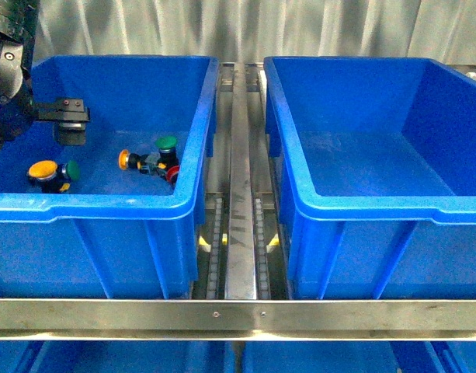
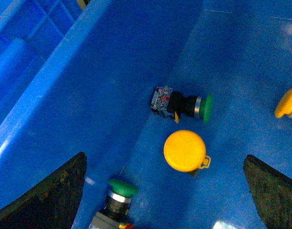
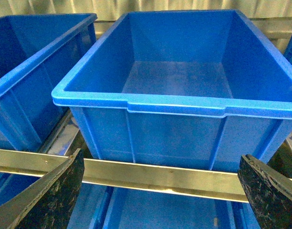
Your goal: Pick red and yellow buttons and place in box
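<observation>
Two fingers of my left claw (image 2: 165, 161) stand wide apart, holding nothing, above the round yellow-capped push-button (image 2: 185, 150) on the floor of the blue plastic bin (image 2: 112, 71). I should descend straight, straddle the cap and clear the green-capped button (image 2: 184, 103) just beside it. The yellow button's body probably hides beneath its cap.

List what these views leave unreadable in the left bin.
1. Red button: front view, only a small patch shows beside a green button; pose unreadable.
2. Edge yellow button: left wrist view, cropped by the frame; body unseen.
3. Frame-edge green button: left wrist view, body cropped by the frame.
</observation>
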